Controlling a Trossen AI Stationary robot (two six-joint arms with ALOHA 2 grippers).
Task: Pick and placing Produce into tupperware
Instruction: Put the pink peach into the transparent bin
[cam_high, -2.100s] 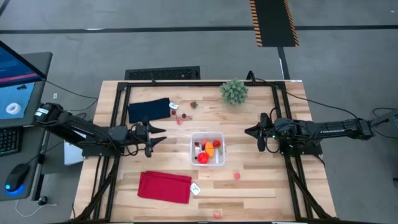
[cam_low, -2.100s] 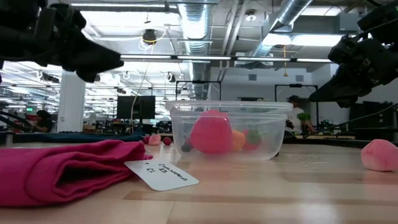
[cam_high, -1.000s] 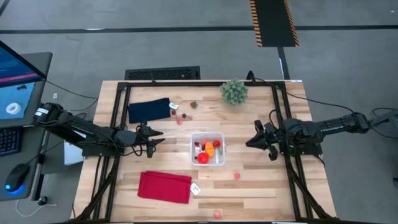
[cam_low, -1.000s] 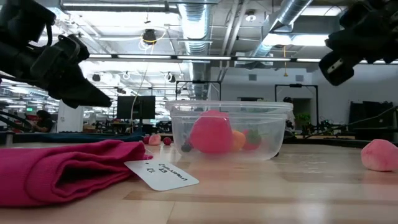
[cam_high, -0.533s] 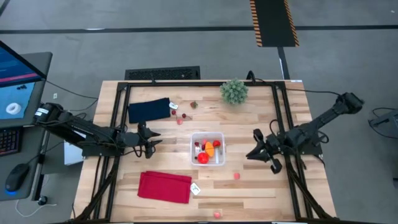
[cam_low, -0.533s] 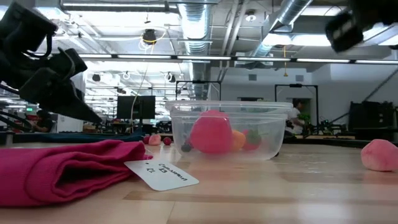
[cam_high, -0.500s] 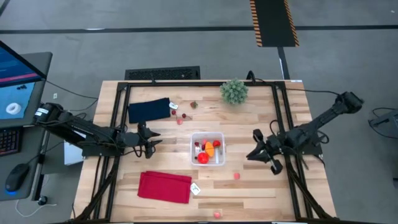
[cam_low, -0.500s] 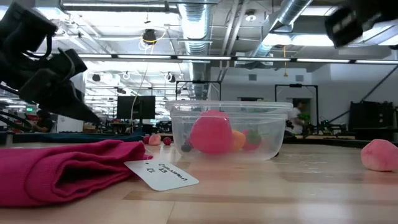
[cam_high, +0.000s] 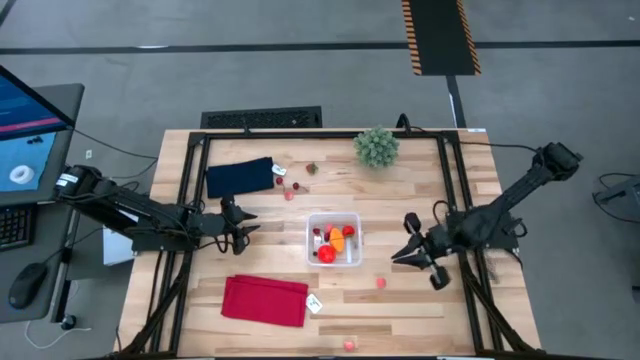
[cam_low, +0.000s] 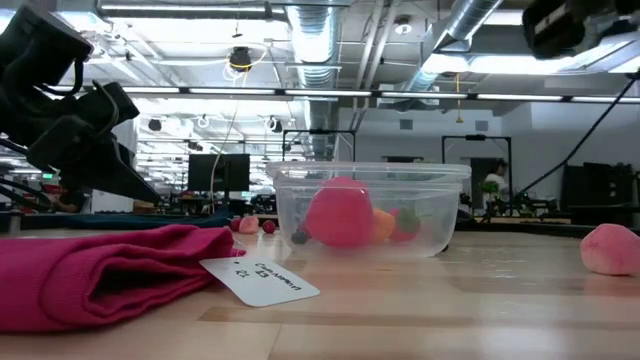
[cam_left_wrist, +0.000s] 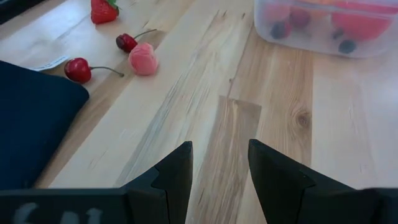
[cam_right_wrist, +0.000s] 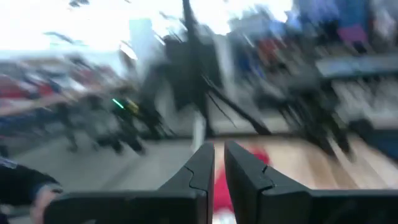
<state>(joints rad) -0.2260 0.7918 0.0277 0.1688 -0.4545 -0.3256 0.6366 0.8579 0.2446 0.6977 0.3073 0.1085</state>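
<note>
The clear tupperware (cam_high: 335, 240) stands at the table's middle and holds red, orange and pink produce (cam_low: 340, 212). Loose produce lies on the wood: a strawberry (cam_left_wrist: 102, 9), two cherries (cam_left_wrist: 127, 42) and a pink piece (cam_left_wrist: 143, 59) near the navy cloth, a pink piece (cam_high: 380, 283) near-right of the tupperware, and another (cam_high: 349, 344) at the near edge. My left gripper (cam_high: 245, 222) hovers open, left of the tupperware, over bare wood (cam_left_wrist: 221, 168). My right gripper (cam_high: 398, 255) hangs shut and empty right of the tupperware; its wrist view is blurred (cam_right_wrist: 219, 168).
A red cloth with a white tag (cam_high: 265, 300) lies near-left, a navy cloth (cam_high: 240, 176) far-left, and a green spiky plant ball (cam_high: 376, 146) at the far edge. Black frame rails run along both table sides. Bare wood lies between the tupperware and each gripper.
My right gripper has swung toward the table's near edge, turning as it went, while its arm has risen and folded out to the right. My left gripper has drawn back slightly toward the left edge and sunk a good way. The produce and the tupperware have stayed put.
</note>
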